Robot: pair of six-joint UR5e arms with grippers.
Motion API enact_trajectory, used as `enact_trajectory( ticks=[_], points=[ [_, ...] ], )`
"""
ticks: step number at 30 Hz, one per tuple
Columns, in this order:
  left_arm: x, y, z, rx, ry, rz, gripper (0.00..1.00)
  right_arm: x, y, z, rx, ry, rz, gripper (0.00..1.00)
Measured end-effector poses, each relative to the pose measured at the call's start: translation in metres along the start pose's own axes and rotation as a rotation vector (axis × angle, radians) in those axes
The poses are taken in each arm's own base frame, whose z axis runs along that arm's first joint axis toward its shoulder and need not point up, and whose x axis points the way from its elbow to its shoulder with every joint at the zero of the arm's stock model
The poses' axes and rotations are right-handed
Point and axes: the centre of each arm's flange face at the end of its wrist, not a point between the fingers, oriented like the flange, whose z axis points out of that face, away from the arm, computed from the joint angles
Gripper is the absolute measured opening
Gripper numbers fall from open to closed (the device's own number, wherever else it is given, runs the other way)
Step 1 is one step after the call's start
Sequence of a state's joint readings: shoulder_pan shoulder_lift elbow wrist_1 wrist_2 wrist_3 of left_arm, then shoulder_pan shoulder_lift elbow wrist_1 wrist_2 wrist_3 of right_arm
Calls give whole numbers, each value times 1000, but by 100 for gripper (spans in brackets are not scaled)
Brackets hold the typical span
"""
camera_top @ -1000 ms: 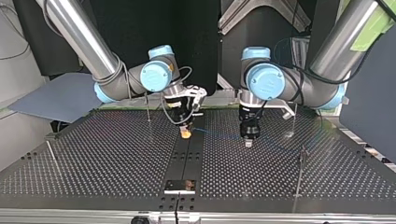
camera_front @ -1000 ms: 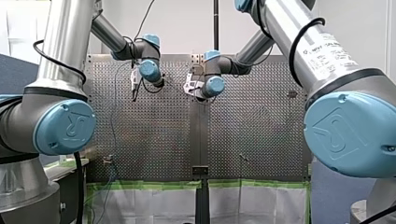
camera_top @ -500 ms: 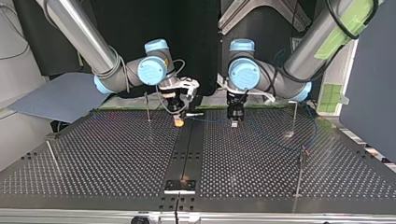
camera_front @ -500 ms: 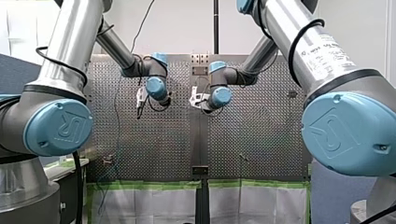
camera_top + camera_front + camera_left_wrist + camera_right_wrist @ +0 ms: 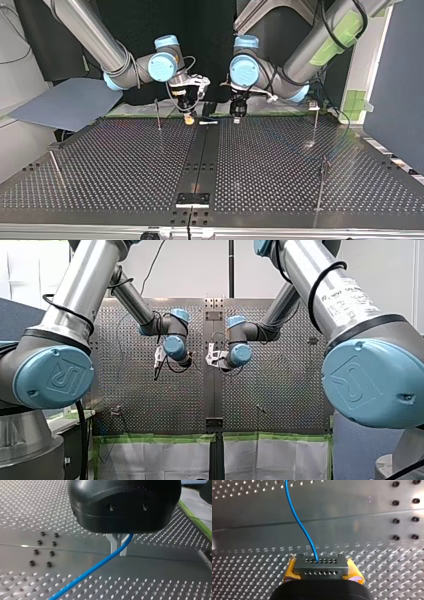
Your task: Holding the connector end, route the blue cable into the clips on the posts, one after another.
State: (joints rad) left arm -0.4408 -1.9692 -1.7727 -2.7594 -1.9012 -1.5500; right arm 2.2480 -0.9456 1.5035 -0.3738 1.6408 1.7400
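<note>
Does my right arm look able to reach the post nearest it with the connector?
Probably yes. My right gripper, shut on the connector, hangs just beside that post in the top view, nothing between them; my left gripper holds the blue cable on the other side.

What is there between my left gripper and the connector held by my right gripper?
The blue cable runs from the connector over the table to my left gripper; the wrist views show it.

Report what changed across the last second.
My right gripper and my left gripper both drew back toward the table's far edge in the top view, the left also nearing the right. Unchanged: right still clamps the connector, left still holds the blue cable, posts unmoved.
</note>
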Motion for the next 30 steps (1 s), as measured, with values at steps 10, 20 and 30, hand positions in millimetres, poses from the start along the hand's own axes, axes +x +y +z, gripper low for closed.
enact_trajectory(
  ticks=[10,20,30],
  points=[
    [41,-39,-3,25,9,-7,0,-50,25,-6,-33,-46,-6,0],
    [70,-51,-4,40,30,-2,0,-85,49,-8,-64,-62,-2,0],
    [112,-69,-1,65,45,4,0,-117,69,-16,-90,-82,5,0]
  ],
)
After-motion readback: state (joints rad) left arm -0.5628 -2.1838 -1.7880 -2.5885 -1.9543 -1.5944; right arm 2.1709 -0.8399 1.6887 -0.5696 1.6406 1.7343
